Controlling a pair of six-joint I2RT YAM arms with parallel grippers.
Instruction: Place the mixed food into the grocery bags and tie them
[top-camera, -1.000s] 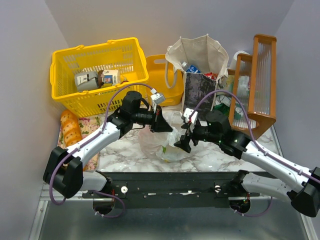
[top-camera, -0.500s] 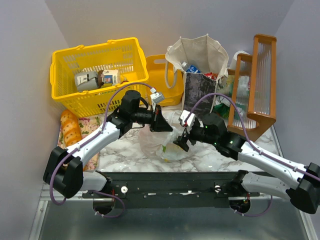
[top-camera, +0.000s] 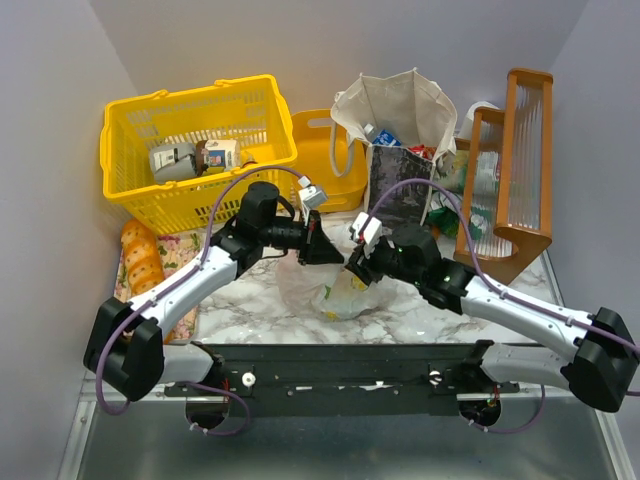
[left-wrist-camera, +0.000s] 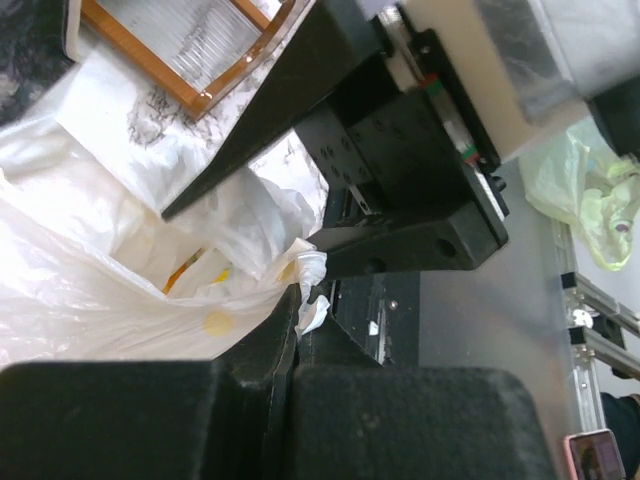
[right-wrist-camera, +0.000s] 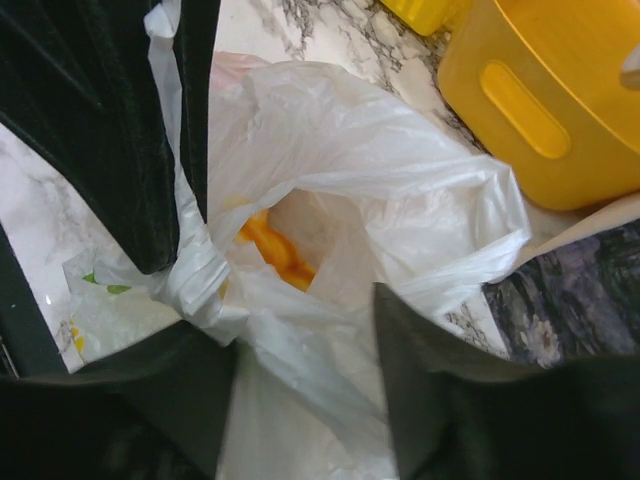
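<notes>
Plastic bag (right-wrist-camera: 400, 200) | right wrist: orange (right-wrist-camera: 266, 246) inside | left gripper (left-wrist-camera: 297, 322) pinches twist

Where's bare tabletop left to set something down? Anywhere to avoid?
Bare marble: the patch between the bread loaves and plastic bag, beside the left arm; a near-edge strip right of the bag, partly under the right arm. Crowded: back row, yellow basket, tote, wooden rack.

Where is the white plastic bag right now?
In the top view, the plastic bag lies mid-table on the marble, at the tips of the left gripper and right gripper, in front of the canvas tote.
</notes>
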